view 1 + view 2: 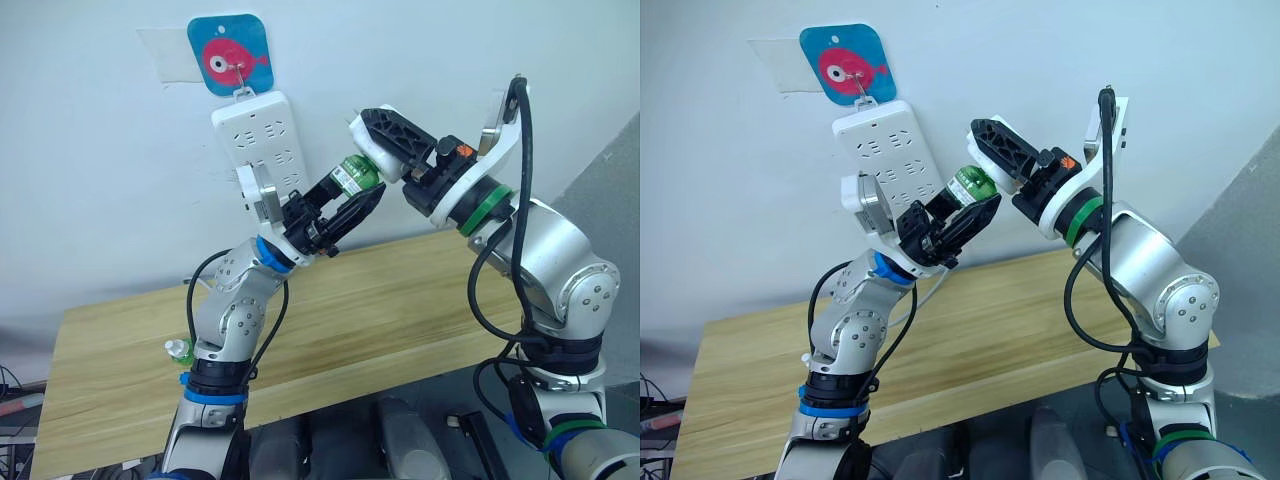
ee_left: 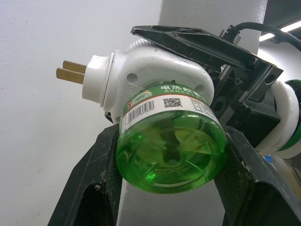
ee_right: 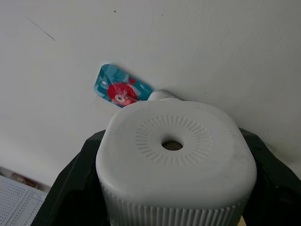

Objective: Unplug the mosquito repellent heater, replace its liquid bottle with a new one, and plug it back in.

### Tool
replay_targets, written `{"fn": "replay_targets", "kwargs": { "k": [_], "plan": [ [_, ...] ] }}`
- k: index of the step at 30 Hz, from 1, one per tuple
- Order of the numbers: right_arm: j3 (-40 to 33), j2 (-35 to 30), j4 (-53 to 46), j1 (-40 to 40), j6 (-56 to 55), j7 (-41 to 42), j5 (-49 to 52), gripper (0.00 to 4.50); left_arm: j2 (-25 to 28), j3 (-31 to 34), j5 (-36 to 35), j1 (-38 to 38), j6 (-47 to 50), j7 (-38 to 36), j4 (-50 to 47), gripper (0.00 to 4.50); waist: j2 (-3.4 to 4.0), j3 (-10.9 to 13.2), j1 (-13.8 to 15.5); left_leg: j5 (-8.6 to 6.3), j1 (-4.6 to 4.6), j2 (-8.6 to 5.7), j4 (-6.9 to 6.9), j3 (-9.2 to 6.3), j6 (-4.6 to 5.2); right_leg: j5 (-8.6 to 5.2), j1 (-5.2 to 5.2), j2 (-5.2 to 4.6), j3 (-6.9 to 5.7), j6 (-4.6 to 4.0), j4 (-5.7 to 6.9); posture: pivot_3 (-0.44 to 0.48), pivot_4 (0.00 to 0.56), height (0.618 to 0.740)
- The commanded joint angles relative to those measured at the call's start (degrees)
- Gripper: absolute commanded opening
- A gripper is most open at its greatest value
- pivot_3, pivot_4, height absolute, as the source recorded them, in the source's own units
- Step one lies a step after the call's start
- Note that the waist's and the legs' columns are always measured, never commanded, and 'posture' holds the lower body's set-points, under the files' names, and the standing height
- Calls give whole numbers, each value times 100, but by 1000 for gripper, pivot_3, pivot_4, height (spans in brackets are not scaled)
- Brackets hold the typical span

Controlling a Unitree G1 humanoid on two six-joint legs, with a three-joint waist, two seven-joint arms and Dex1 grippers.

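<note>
Heater [image 2: 155, 75] | prongs toward wall | right jaws clamp it | left jaws pinch bottle [image 2: 171, 141]

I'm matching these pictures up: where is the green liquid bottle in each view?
Left eye view: green liquid bottle at centre, between both grippers.
Right eye view: centre, beside the power strip.
Left wrist view: large, low centre.
Right wrist view: hidden behind the heater.
Shared landmark: fish sticker.

Heater [image 2: 155, 80]: smooth white plastic, brass-coloured metal prongs [image 2: 70, 72]. Bottle [image 2: 171, 141]: glossy clear green plastic. Table [image 1: 380, 320]: matt wood-grain.
</note>
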Motion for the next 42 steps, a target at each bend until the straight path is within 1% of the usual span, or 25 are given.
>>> {"fn": "replay_targets", "kwargs": {
  "k": [1, 3, 5, 6, 9, 12, 16, 19, 24, 27, 30, 32, 35, 39, 42],
  "plan": [
    [-61, -35, -233, -51, -117, 51, 74, 2998, 22, -10, 34, -60, -150, -88, -84, 2269, -1, 4, 0, 0, 0, 0, 0, 0, 0, 0, 0, 0, 0, 0, 0, -277, 266, 734],
    [-72, -61, -229, -65, -59, 194, 175, 3738, 30, -4, 43, -56, -161, -98, -81, 2269, -1, 6, 0, 0, 0, 0, 0, 0, 0, 0, 0, 0, 0, 0, 0, -277, 266, 734],
    [-96, -103, -215, -53, -74, 163, 142, 4286, 37, -6, 55, -45, -186, -107, -87, 2269, -1, 7, 1, 0, 0, 0, 0, 0, 0, 0, 0, 0, 0, 0, 0, -273, 264, 734],
    [-105, -128, -192, -41, -92, 115, 104, 4451, 44, -3, 55, -41, -194, -112, -89, 2269, -2, 7, 2, 0, 0, 0, 0, 0, 0, 0, 0, 0, 0, 0, -1, -273, 264, 734],
    [-143, -239, -137, 7, -55, 168, 132, 4451, 106, 41, 24, -11, -177, -144, -124, 2269, -1, 8, 4, 0, 0, 0, 0, 0, 0, 0, 0, 0, 0, 0, -1, -270, 262, 734],
    [-196, -488, -146, 79, 83, 340, 331, 4451, 250, 130, -80, 33, -75, -183, -224, 2269, -2, 9, 6, 0, 0, 0, -1, -1, 0, 0, 0, 0, 0, 0, -2, -268, 262, 734],
    [-273, -933, 42, 108, 335, 669, 578, 4451, 670, 314, -338, 170, 204, -322, -408, 2269, -1, 16, 2, 0, -1, 1, -2, 0, 0, 0, -1, 0, 1, 0, -2, -260, 260, 734],
    [-420, -1227, 268, 224, 695, 1183, 649, 4451, 1041, 502, -610, 264, 471, -450, -554, 2269, -3, 24, 18, 0, 0, 3, -3, -1, 0, -1, -1, 1, 0, 0, -3, -249, 257, 734],
    [-842, -1401, 796, 399, 1539, 2238, 649, 4451, 1653, 742, -935, 320, 831, -757, -657, 2269, -5, 40, 113, 0, -1, 3, -2, 0, 0, -1, -1, 2, 0, 0, -3, -231, 250, 734],
    [-1048, -1438, 1148, 348, 2122, 2861, 649, 4451, 1895, 852, -1077, 317, 971, -899, -663, 2269, -7, 46, 153, 0, -1, 3, -1, 1, 0, -1, -1, 2, 1, 0, -3, -224, 247, 734],
    [-1142, -1623, 1718, 135, 2859, 3476, 649, 4451, 2111, 924, -1209, 308, 1118, -1019, -690, 2269, -7, 52, 173, 0, -1, 3, -1, 1, 0, -1, -1, 1, 1, 0, -3, -218, 247, 734],
    [-1100, -1798, 2128, -109, 3339, 3859, 649, 4451, 2227, 937, -1269, 326, 1195, -1098, -718, 2269, -6, 65, 177, 0, -1, 3, 0, 4, 0, -1, -2, 1, 3, -1, -4, -216, 248, 734],
    [-852, -2147, 2774, -514, 4067, 4394, 649, 4451, 2360, 937, -1298, 328, 1270, -1238, -737, 2269, -7, 84, 180, 0, -1, 5, -1, 6, 0, -1, -4, 1, 3, -1, -5, -212, 253, 734],
    [-399, -2467, 3435, -970, 4699, 4822, 649, 4451, 2463, 924, -1284, 240, 1298, -1380, -691, 2269, -14, 94, 188, 0, -4, 5, -3, 4, 0, -1, -4, -1, 0, -2, -7, -210, 259, 734],
    [0, -2568, 3843, -1281, 5030, 5065, 649, 4451, 2475, 897, -1265, 161, 1294, -1428, -660, 2269, -17, 119, 191, 0, -6, 5, -1, 6, 0, -1, -5, -4, 2, -2, -8, -208, 262, 734]
  ]
}}
